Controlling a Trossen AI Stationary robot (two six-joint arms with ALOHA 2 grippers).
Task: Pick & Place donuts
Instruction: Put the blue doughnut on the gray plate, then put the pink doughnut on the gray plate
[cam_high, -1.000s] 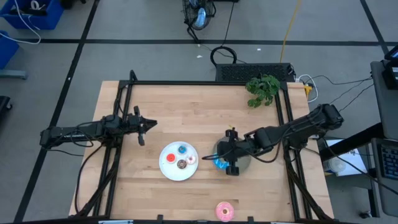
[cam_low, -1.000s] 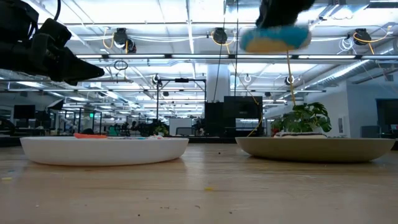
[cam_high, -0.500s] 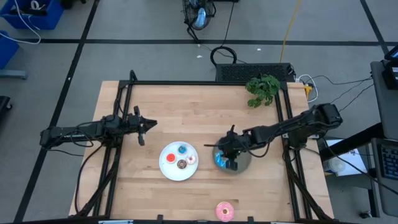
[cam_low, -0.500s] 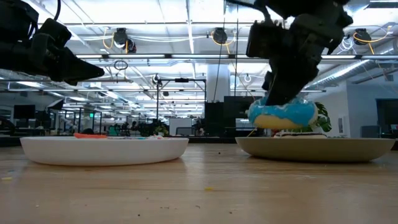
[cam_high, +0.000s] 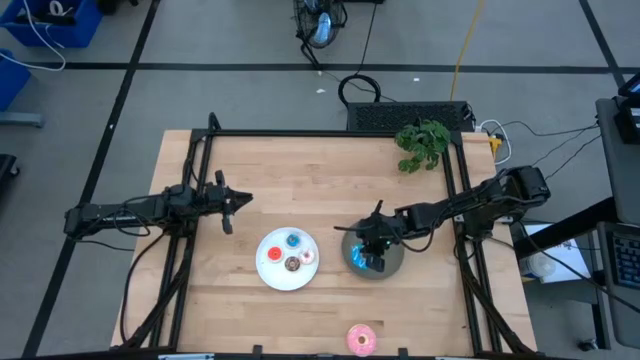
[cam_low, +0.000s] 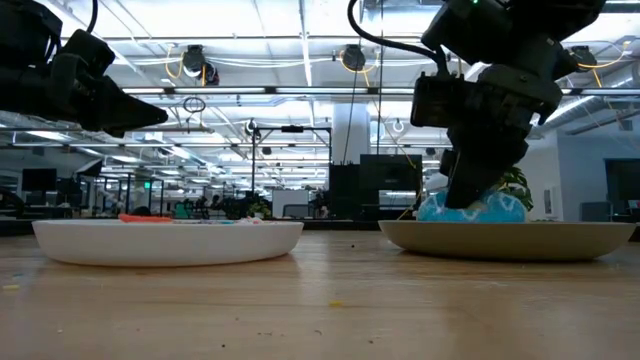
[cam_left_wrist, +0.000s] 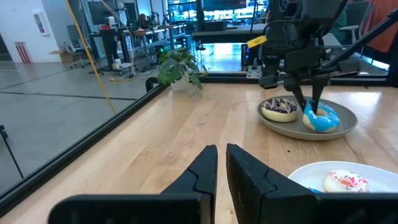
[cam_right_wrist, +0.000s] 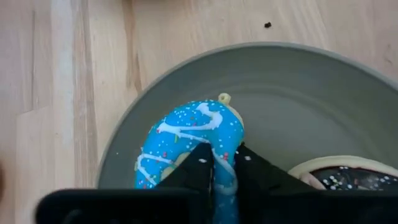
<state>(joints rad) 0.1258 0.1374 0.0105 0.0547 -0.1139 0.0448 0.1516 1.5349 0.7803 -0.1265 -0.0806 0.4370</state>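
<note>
Right gripper (cam_right_wrist: 222, 163) pinches the blue-iced sprinkled ring donut (cam_right_wrist: 186, 144), tilted on the round grey plate (cam_right_wrist: 298, 93).
Released askew, it may roll onto the chocolate sprinkled donut (cam_left_wrist: 280, 109) just beside; left gripper (cam_left_wrist: 222, 163), fingers nearly together, waits far left.

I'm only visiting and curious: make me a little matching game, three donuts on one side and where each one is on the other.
Donuts:
1. blue-iced sprinkled ring donut
2. chocolate sprinkled ring donut
3. pink-iced ring donut

Places:
A. alone on the bare wooden table, near its front edge
B. on the round grey plate, untouched
C. on the grey plate, between the right gripper jaws

Pairs: 1-C, 2-B, 3-A
</note>
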